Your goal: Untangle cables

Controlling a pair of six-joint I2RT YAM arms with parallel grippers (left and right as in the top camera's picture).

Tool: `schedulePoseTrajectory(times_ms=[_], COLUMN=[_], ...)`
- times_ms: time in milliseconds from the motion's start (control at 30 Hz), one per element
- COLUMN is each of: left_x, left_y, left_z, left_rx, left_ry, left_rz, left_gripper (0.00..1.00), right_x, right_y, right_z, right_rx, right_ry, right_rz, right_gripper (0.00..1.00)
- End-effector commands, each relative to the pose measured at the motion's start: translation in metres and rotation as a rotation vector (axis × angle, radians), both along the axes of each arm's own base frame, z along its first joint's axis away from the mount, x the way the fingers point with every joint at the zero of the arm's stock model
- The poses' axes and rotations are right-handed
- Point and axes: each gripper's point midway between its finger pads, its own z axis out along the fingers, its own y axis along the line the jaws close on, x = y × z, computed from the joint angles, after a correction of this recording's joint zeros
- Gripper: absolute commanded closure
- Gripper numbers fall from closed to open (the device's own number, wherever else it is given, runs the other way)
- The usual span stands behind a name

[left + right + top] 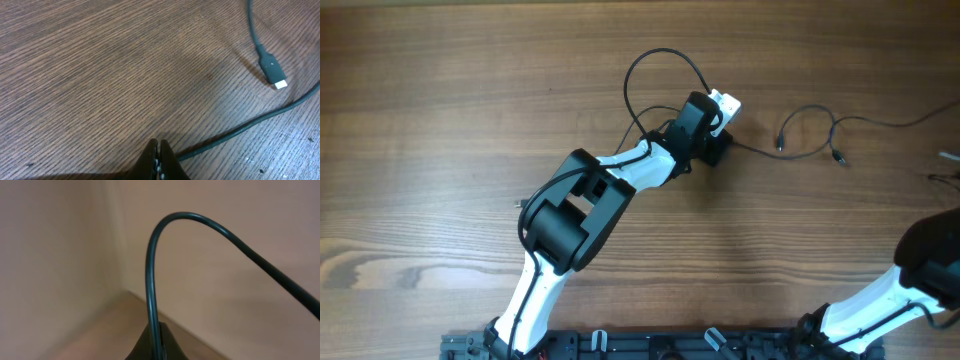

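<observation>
From overhead, we are seeing the cables [807, 110] lying on the wooden desk [440, 120]. The left arm's own black cable is arching at the far middle, and a cord is trailing off to the right in small curls. The left gripper [710, 135] is reaching into the middle of the desk, over the trailing run; its jaws are hidden from above. The right arm [920, 265] is showing only at the near right corner, with its jaws outside this view.

In the left wrist view, the left gripper [158, 150] is pressing its jaws together low over the desk. A dark cord [235, 131] is coming out at their right side, so we are judging it pinched there. A small plug [272, 72] is lying free at the far right, apart from that cord.

In the right wrist view, the right gripper [157, 340] is clamping its jaws on a raised cord [149, 270]. This cord is rising and bending over to the right against a pale wall [60, 240].

We are reading the step as drawing the strands apart. To do it well, we are advising slow, opposite pulls with firm grips. We are also advising a close watch that the free plug is not snagging in a loop, and a pause if any strand is tightening into a knot.
</observation>
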Motion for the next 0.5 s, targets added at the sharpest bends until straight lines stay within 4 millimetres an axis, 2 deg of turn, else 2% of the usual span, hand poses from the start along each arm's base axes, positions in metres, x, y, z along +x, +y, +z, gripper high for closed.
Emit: schedulePoseTrajectory(times_ms=[0,33,100,133,200,333,400,467], left_x=[-0.045,-0.044,-0.046,-0.046,-0.044,-0.045,-0.048,-0.05], left_y=[0.033,0.031,0.032,0.033,0.036,0.044,0.049,0.061], left_z=[-0.085,-0.084,-0.085,-0.085,-0.075,-0.045,-0.026,-0.015], left_rx=[0.151,0.148,0.154,0.156,0.15,0.148,0.158,0.18], left_ry=[0.18,0.176,0.182,0.185,0.2,0.229,0.239,0.259], left_rz=[-0.001,-0.003,-0.002,-0.002,0.022,0.054,0.059,0.078], left_gripper=[0.96,0.96,0.96,0.96,0.96,0.96,0.96,0.96], right_x=[-0.001,0.011,0.04,0.048,0.065,0.086,0.095,0.098], right_y=[-0.008,0.006,0.057,0.074,0.121,0.177,0.213,0.24], right_z=[-0.043,-0.054,-0.077,-0.08,-0.088,-0.087,-0.083,-0.086], right_rx=[-0.001,0.051,0.194,0.225,0.283,0.182,0.072,-0.007], right_ry=[0.208,0.203,0.174,0.164,0.166,0.252,0.323,0.405], right_rz=[0.077,0.18,0.465,0.538,0.686,0.769,0.77,0.735], right_gripper=[0.92,0.87,0.85,0.85,0.86,0.96,0.95,0.95])
